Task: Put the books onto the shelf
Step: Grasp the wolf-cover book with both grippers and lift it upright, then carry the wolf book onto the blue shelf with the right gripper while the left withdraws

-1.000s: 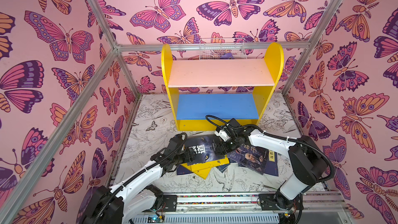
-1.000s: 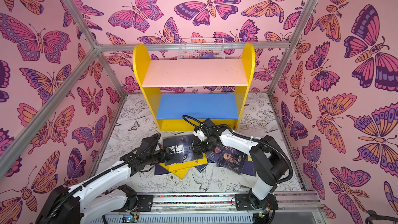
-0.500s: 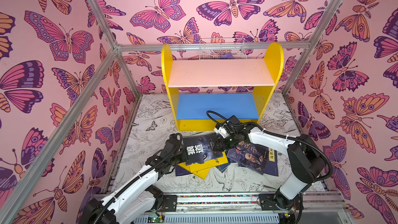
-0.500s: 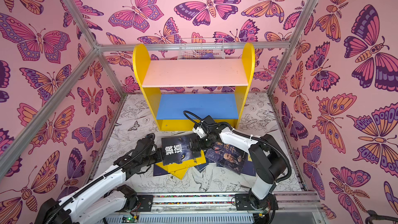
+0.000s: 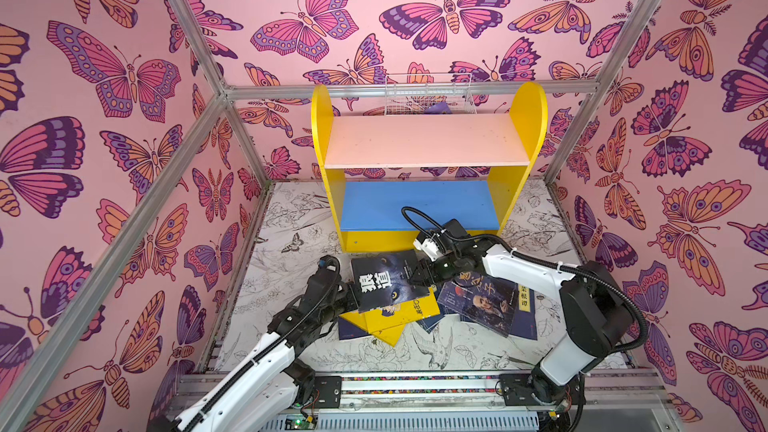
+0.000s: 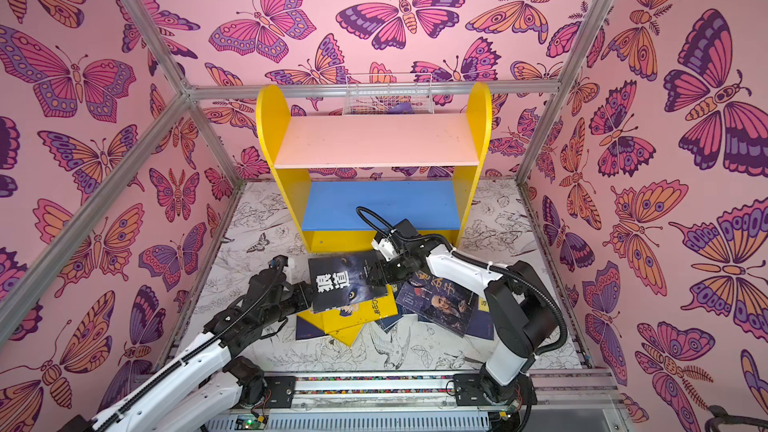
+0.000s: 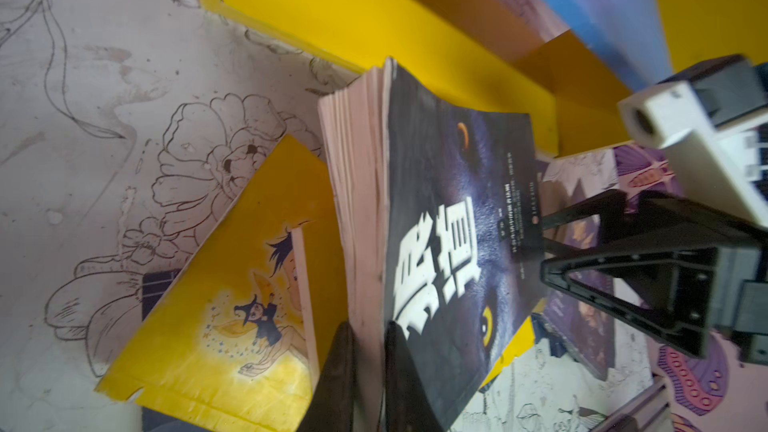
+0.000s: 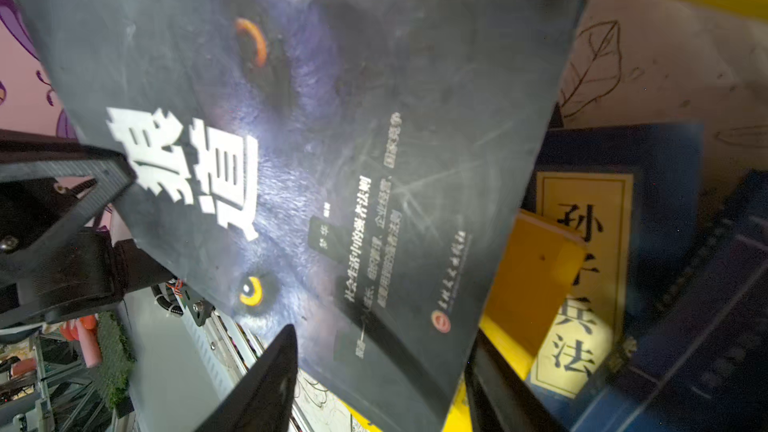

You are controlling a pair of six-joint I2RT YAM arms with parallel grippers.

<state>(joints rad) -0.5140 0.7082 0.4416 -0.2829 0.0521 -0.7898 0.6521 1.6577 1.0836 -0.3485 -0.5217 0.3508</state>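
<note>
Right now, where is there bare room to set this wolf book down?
Both shelf boards are bare: the pink upper board and the blue lower board, each bordered by the yellow side panels. The floor left of the shelf is free too. It is crowded in front: the book pile, with both hands at the wolf book.

A white wire basket point(image 5: 428, 93) sits against the butterfly-patterned wall point(image 5: 291, 6).

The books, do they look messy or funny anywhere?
Yes. The books lie in a crooked, overlapping heap on the floor, and the shelf has none. The black wolf book is tipped up off the heap, pinched by the left gripper.
</note>
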